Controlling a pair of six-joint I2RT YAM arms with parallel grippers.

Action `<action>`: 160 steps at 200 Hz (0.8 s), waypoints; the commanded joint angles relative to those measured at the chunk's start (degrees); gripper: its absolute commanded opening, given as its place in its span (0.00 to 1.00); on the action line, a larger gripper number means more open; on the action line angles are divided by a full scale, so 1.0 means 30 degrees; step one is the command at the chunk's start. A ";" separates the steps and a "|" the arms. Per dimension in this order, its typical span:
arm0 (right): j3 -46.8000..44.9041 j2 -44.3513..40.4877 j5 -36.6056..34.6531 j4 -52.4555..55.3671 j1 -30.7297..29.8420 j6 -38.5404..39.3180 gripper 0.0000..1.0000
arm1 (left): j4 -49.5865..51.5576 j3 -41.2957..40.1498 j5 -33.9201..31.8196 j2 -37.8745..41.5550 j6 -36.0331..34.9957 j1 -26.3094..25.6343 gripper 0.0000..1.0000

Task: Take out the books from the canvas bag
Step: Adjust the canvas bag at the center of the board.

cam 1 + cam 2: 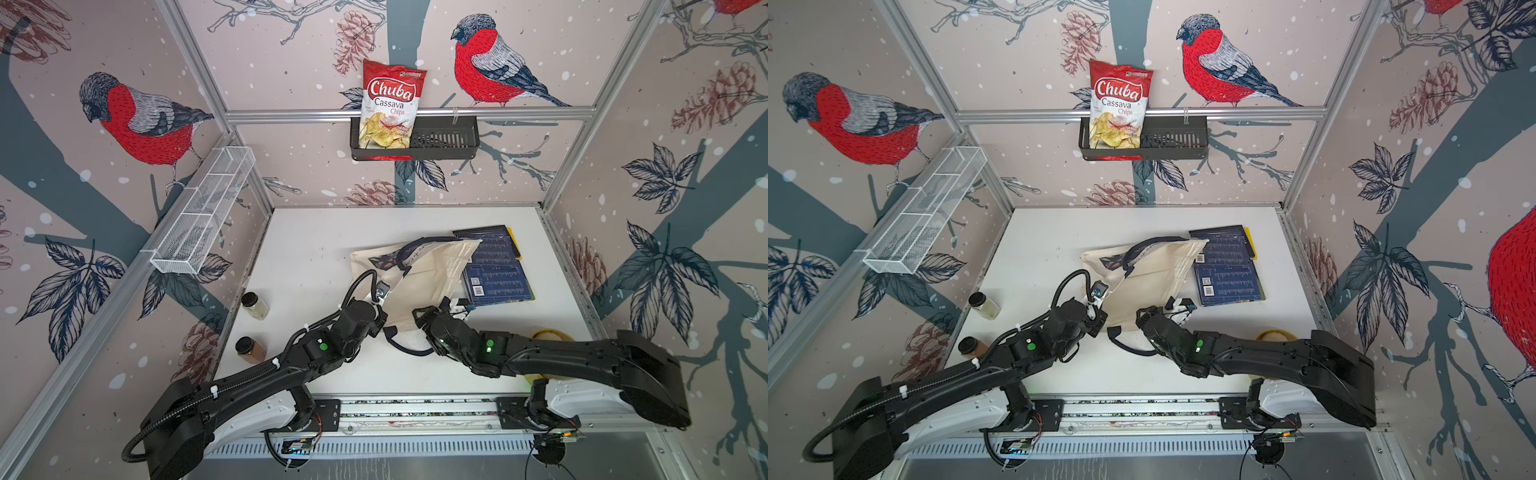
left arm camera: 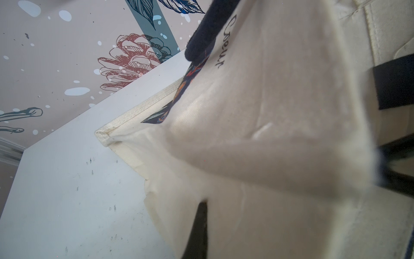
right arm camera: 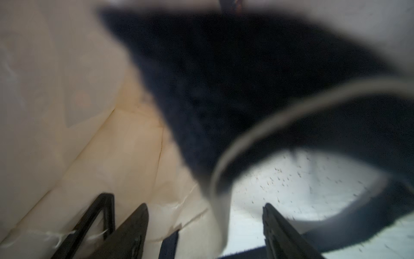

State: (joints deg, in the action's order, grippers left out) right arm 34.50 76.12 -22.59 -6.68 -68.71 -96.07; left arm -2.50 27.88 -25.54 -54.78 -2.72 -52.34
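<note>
The cream canvas bag (image 1: 428, 274) lies crumpled mid-table in both top views, its near edge raised. My left gripper (image 1: 381, 319) is shut on that cloth edge; the left wrist view shows one dark finger (image 2: 199, 226) pressed into the fabric (image 2: 268, 134). My right gripper (image 1: 422, 314) stands open at the bag's near right edge, with cream cloth and a navy handle (image 3: 246, 78) in front of its fingers (image 3: 134, 226). Navy books (image 1: 496, 278) with barcode labels lie stacked on the table just right of the bag, a yellow one (image 1: 515, 243) showing beneath. The bag's inside is partly visible.
Two spice jars (image 1: 254, 305) (image 1: 249, 350) stand at the table's left edge. A yellowish ring (image 1: 548, 334) sits near the right arm. A black wall basket (image 1: 449, 139) holds a chips bag (image 1: 390, 104); a white mesh rack (image 1: 203, 212) hangs on the left wall.
</note>
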 commanded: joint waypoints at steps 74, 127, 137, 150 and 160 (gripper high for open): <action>0.2052 0.4408 0.1890 -0.2836 0.1434 0.0058 0.61 | -0.0385 0.0024 0.0271 0.0398 0.0424 0.0050 0.00; 0.1350 0.4927 0.1120 -0.4091 0.1095 -0.0714 0.39 | -0.0489 0.0023 0.0481 0.0390 0.0467 0.0043 0.00; 0.1332 0.5008 0.1066 -0.4116 0.1104 -0.0752 0.38 | -0.0499 0.0023 0.0466 0.0404 0.0468 0.0044 0.00; 0.1356 0.4867 0.0784 -0.3850 0.1056 -0.0734 0.38 | -0.0485 0.0009 0.0410 0.0449 0.0468 0.0045 0.00; 0.1359 0.4653 0.0553 -0.3554 0.0881 -0.0757 0.41 | -0.0453 -0.0006 0.0412 0.0482 0.0468 0.0047 0.00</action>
State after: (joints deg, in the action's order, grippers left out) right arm 38.57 90.83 -19.14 -16.29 -65.49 -97.62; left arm -2.42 27.86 -24.45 -53.67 -1.89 -52.27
